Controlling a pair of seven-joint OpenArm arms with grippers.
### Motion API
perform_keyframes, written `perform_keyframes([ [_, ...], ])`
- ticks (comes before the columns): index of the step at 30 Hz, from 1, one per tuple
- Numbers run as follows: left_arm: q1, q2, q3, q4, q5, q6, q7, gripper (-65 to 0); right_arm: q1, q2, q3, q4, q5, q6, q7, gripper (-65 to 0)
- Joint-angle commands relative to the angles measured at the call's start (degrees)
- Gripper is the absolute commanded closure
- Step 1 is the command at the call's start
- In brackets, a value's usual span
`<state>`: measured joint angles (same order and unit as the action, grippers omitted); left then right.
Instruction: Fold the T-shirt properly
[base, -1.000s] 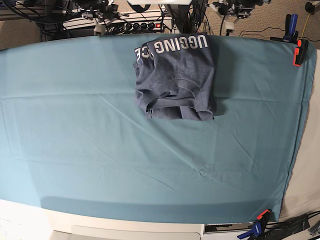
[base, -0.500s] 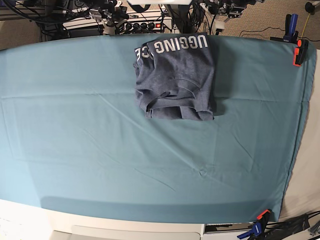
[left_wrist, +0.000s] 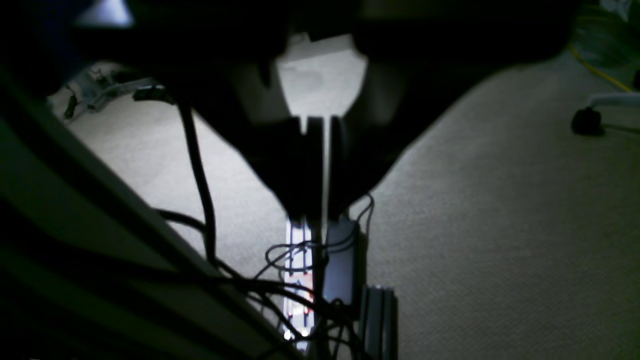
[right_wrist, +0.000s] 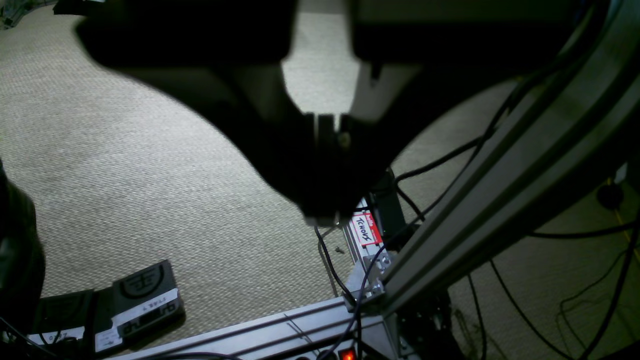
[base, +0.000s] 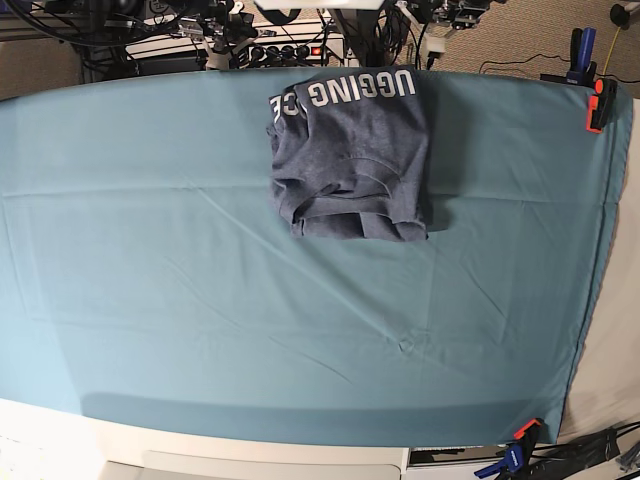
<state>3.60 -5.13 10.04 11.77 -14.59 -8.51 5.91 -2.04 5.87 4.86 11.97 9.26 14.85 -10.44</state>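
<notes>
Only the arm hardware beyond the table's far edge has shifted between the earlier base frames and now; the T-shirt (base: 352, 155) has not moved. It lies as a compact folded bundle at the far middle of the teal table cloth (base: 200, 300), white lettering showing along its far edge, hems bunched at the near edge.

Folding is judged finished or nearly so, with both arms drawn back off the table. Any next move would call for little more than tidying the rumpled near edge, which would require an arm to be brought back over the cloth.

In the wrist views, what the base view cannot show is made plain: the left gripper (left_wrist: 320, 165) and the right gripper (right_wrist: 325, 165) are both closed with nothing held, hanging over carpet, cables and a power strip (left_wrist: 299, 280). The shirt itself is seen in the base view alone.
</notes>
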Motion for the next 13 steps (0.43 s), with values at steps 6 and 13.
perform_keyframes([
  [6,0.02,-0.11,-0.09,0.15,0.04,-0.26,-0.85,-0.7,0.11,0.46,0.11,0.2,0.11,0.33,1.14,0.0],
  [13,-0.28,-0.15,-0.09,0.5,0.07,-0.24,-1.05,-0.8,0.13,0.24,0.11,0.2,0.13,0.33,1.53,0.0],
])
